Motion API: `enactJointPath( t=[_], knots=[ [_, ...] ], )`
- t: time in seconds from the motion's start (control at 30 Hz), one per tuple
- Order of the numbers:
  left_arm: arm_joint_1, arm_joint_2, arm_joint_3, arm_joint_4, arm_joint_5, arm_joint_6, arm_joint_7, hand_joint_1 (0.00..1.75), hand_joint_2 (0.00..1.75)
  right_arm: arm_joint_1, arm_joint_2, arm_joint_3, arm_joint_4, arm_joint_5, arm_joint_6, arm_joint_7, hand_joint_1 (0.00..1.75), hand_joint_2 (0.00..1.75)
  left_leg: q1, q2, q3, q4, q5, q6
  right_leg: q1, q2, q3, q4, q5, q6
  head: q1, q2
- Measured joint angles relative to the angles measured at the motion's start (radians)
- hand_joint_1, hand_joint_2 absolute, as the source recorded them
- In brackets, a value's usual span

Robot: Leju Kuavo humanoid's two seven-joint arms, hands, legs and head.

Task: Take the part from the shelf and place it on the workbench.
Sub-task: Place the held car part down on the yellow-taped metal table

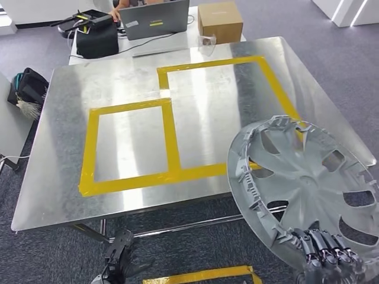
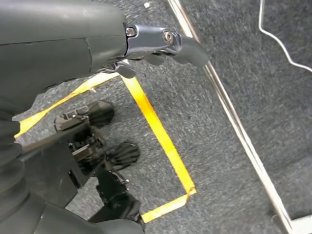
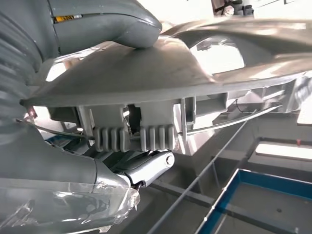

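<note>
Right robot hand [image 1: 328, 251] grips wheel cover [image 1: 308, 183] by near rim, lower right of frame; counter [image 1: 134, 77] lies ahead, upper left. Left robot hand [image 2: 110, 146] hangs empty, fingers apart.

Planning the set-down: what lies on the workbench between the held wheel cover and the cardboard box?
In the head view, just bare workbench with yellow tape between wheel cover and cardboard box.

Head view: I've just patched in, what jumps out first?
The big grey wheel cover, gripped at its lower rim by the right hand, hangs over the near right corner of the shiny metal workbench. Next come the yellow tape rectangles on the bench top, both bare. The left hand hangs low, holding nothing.
</note>
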Motion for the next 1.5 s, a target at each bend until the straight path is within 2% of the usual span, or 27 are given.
enactJointPath(
  t=[0.07, 0.1, 0.13, 0.17, 0.2, 0.3, 0.33, 0.37, 0.63, 0.83, 0.9, 0.97, 1.03, 1.07, 1.1, 1.13, 1.17, 1.2, 1.23, 1.27, 1.3, 1.37, 1.4, 1.47, 1.5],
  knots=[
    [-0.001, 0.003, 0.011, 0.000, 0.011, 0.016, 0.020, 0.00, 1.75, 0.002, 0.000, -0.003, -0.002, 0.000, 0.000, 0.007, 1.75, 1.75, -0.002, 0.000, 0.003, -0.007, 0.001, 0.033, 0.002, 0.002, -0.001, 0.000, -0.001, 0.001, -0.002, 0.000],
    [-0.001, 0.004, 0.016, 0.000, 0.014, 0.026, 0.031, 0.00, 1.75, 0.003, 0.000, -0.005, -0.003, 0.000, 0.000, 0.011, 1.75, 1.75, -0.002, 0.000, 0.005, -0.010, 0.000, 0.041, 0.003, 0.003, -0.002, 0.000, -0.001, 0.000, -0.002, 0.000],
    [-0.001, 0.005, 0.020, 0.000, 0.019, 0.036, 0.043, 0.00, 1.75, 0.005, 0.000, -0.007, -0.005, 0.000, 0.000, 0.015, 1.75, 1.75, -0.002, 0.000, 0.005, -0.012, -0.001, 0.042, 0.005, 0.003, -0.002, 0.000, -0.002, -0.001, -0.002, 0.000],
    [-0.001, 0.005, 0.024, 0.000, 0.024, 0.046, 0.057, 0.00, 1.75, 0.008, 0.000, -0.009, -0.006, 0.000, 0.000, 0.019, 1.75, 1.75, -0.001, 0.000, 0.006, -0.015, -0.002, 0.037, 0.006, 0.003, -0.002, 0.000, -0.002, -0.002, -0.002, 0.000],
    [-0.001, 0.005, 0.029, 0.000, 0.030, 0.057, 0.070, 0.00, 1.75, 0.011, 0.000, -0.012, -0.008, 0.000, 0.000, 0.024, 1.75, 1.75, 0.000, 0.000, 0.007, -0.017, -0.002, 0.026, 0.007, 0.003, -0.002, 0.000, -0.003, -0.003, -0.001, 0.000],
    [0.001, 0.006, 0.049, 0.000, 0.054, 0.079, 0.097, 0.00, 1.75, 0.020, 0.000, -0.020, -0.014, 0.000, 0.000, 0.045, 1.75, 1.75, 0.005, 0.000, 0.009, -0.026, -0.002, -0.021, 0.008, 0.002, -0.002, 0.000, -0.003, -0.004, -0.001, 0.000],
    [0.002, 0.007, 0.056, 0.000, 0.060, 0.084, 0.101, 0.00, 1.75, 0.022, 0.000, -0.022, -0.015, 0.000, 0.000, 0.054, 1.75, 1.75, 0.005, 0.000, 0.010, -0.027, -0.002, -0.028, 0.008, 0.002, -0.002, 0.000, -0.003, -0.004, -0.001, 0.000],
    [0.003, 0.008, 0.062, 0.000, 0.064, 0.088, 0.104, 0.00, 1.75, 0.025, 0.000, -0.024, -0.016, 0.000, 0.000, 0.063, 1.75, 1.75, 0.005, 0.000, 0.010, -0.027, -0.002, -0.031, 0.008, 0.002, -0.001, 0.000, -0.003, -0.004, -0.001, 0.000],
    [0.010, 0.017, 0.091, 0.000, 0.054, 0.096, 0.115, 0.00, 1.75, 0.052, 0.000, -0.030, -0.014, 0.000, 0.000, 0.105, 1.75, 1.75, 0.001, 0.000, 0.012, -0.025, -0.001, -0.027, 0.003, 0.001, 0.004, -0.007, 0.003, 0.001, -0.001, 0.000],
    [0.010, 0.022, 0.096, 0.000, 0.044, 0.093, 0.113, 0.00, 1.75, 0.054, -0.001, -0.029, -0.013, 0.000, 0.000, 0.123, 1.75, 1.75, -0.007, 0.000, 0.009, -0.024, -0.001, -0.006, -0.005, 0.001, 0.007, -0.018, 0.011, 0.014, -0.002, 0.000],
    [0.009, 0.022, 0.096, 0.000, 0.039, 0.092, 0.111, 0.00, 1.75, 0.056, -0.003, -0.029, -0.013, 0.000, 0.000, 0.134, 1.75, 1.75, -0.002, 0.001, 0.017, -0.041, 0.009, 0.002, -0.004, 0.000, 0.005, -0.018, 0.009, 0.021, -0.001, 0.000],
    [0.009, 0.022, 0.096, 0.000, 0.037, 0.091, 0.111, 0.00, 1.75, 0.058, -0.006, -0.029, -0.012, 0.000, 0.000, 0.138, 1.75, 1.75, 0.006, 0.003, 0.027, -0.057, 0.018, 0.007, -0.002, -0.001, -0.023, 0.041, -0.026, 0.028, 0.004, 0.000],
    [0.011, 0.022, 0.096, 0.000, 0.037, 0.090, 0.111, 0.00, 1.75, 0.059, -0.010, -0.029, -0.011, 0.000, 0.000, 0.139, 1.75, 1.75, 0.008, 0.005, 0.029, -0.058, 0.018, 0.009, -0.004, -0.002, -0.084, 0.166, -0.082, 0.035, 0.008, 0.000],
    [0.013, 0.022, 0.096, 0.000, 0.037, 0.090, 0.111, 0.00, 1.75, 0.059, -0.012, -0.029, -0.009, 0.000, 0.000, 0.139, 1.75, 1.75, 0.008, 0.006, 0.031, -0.058, 0.016, 0.008, -0.006, -0.002, -0.112, 0.220, -0.097, 0.039, 0.008, 0.000],
    [0.014, 0.022, 0.096, 0.000, 0.036, 0.090, 0.111, 0.00, 1.75, 0.060, -0.014, -0.029, -0.008, 0.000, 0.000, 0.139, 1.75, 1.75, 0.010, 0.007, 0.033, -0.058, 0.014, 0.006, -0.008, -0.003, -0.126, 0.242, -0.094, 0.043, 0.008, 0.000],
    [0.015, 0.021, 0.096, 0.000, 0.036, 0.090, 0.111, 0.00, 1.75, 0.061, -0.015, -0.029, -0.007, 0.000, 0.000, 0.139, 1.75, 1.75, 0.013, 0.006, 0.037, -0.057, 0.011, 0.001, -0.011, -0.003, -0.117, 0.219, -0.069, 0.048, 0.008, 0.000],
    [0.015, 0.021, 0.096, 0.000, 0.036, 0.089, 0.111, 0.00, 1.75, 0.061, -0.017, -0.029, -0.006, 0.000, 0.000, 0.140, 1.75, 1.75, 0.018, 0.005, 0.042, -0.054, 0.005, -0.005, -0.015, -0.004, -0.091, 0.164, -0.031, 0.054, 0.008, 0.000],
    [0.015, 0.022, 0.096, 0.000, 0.036, 0.089, 0.111, 0.00, 1.75, 0.061, -0.018, -0.029, -0.004, 0.000, 0.000, 0.140, 1.75, 1.75, 0.021, 0.003, 0.046, -0.051, -0.002, -0.013, -0.018, -0.005, -0.057, 0.098, -0.004, 0.062, 0.009, 0.000],
    [0.015, 0.024, 0.096, 0.000, 0.036, 0.089, 0.111, 0.00, 1.75, 0.060, -0.019, -0.029, -0.004, 0.000, 0.000, 0.140, 1.75, 1.75, 0.022, 0.001, 0.047, -0.044, -0.009, -0.022, -0.021, -0.003, -0.025, 0.039, 0.014, 0.064, 0.012, 0.000],
    [0.014, 0.024, 0.096, 0.000, 0.036, 0.089, 0.111, 0.00, 1.75, 0.059, -0.020, -0.029, -0.003, 0.000, 0.000, 0.140, 1.75, 1.75, 0.021, 0.000, 0.047, -0.038, -0.015, -0.029, -0.022, -0.001, -0.007, 0.006, 0.017, 0.060, 0.013, 0.000],
    [0.014, 0.025, 0.096, 0.000, 0.036, 0.090, 0.111, 0.00, 1.75, 0.059, -0.021, -0.029, -0.002, 0.000, 0.000, 0.140, 1.75, 1.75, 0.019, 0.000, 0.045, -0.035, -0.018, -0.034, -0.020, 0.001, 0.000, -0.003, 0.009, 0.051, 0.011, 0.000],
    [0.014, 0.025, 0.096, 0.000, 0.036, 0.090, 0.111, 0.00, 1.75, 0.060, -0.021, -0.029, -0.002, 0.000, 0.000, 0.140, 1.75, 1.75, 0.020, 0.000, 0.045, -0.035, -0.020, -0.039, -0.018, 0.003, -0.001, 0.000, 0.005, 0.025, 0.004, 0.000],
    [0.013, 0.024, 0.096, 0.000, 0.036, 0.090, 0.111, 0.00, 1.75, 0.061, -0.021, -0.029, -0.002, 0.000, 0.000, 0.140, 1.75, 1.75, 0.021, 0.000, 0.043, -0.029, -0.025, -0.042, -0.016, 0.003, -0.001, 0.001, 0.003, 0.017, 0.001, 0.000],
    [0.011, 0.024, 0.096, 0.000, 0.036, 0.091, 0.111, 0.00, 1.75, 0.063, -0.021, -0.029, -0.002, 0.000, 0.000, 0.140, 1.75, 1.75, 0.021, 0.002, 0.011, 0.036, -0.061, -0.045, -0.016, 0.001, 0.001, 0.001, 0.000, 0.003, -0.002, 0.000],
    [0.011, 0.024, 0.096, 0.000, 0.036, 0.091, 0.111, 0.00, 1.75, 0.063, -0.021, -0.028, -0.002, 0.000, 0.000, 0.140, 1.75, 1.75, 0.020, 0.003, -0.024, 0.100, -0.089, -0.046, -0.015, -0.002, 0.001, 0.001, -0.001, -0.002, -0.003, 0.000]
  ],
)
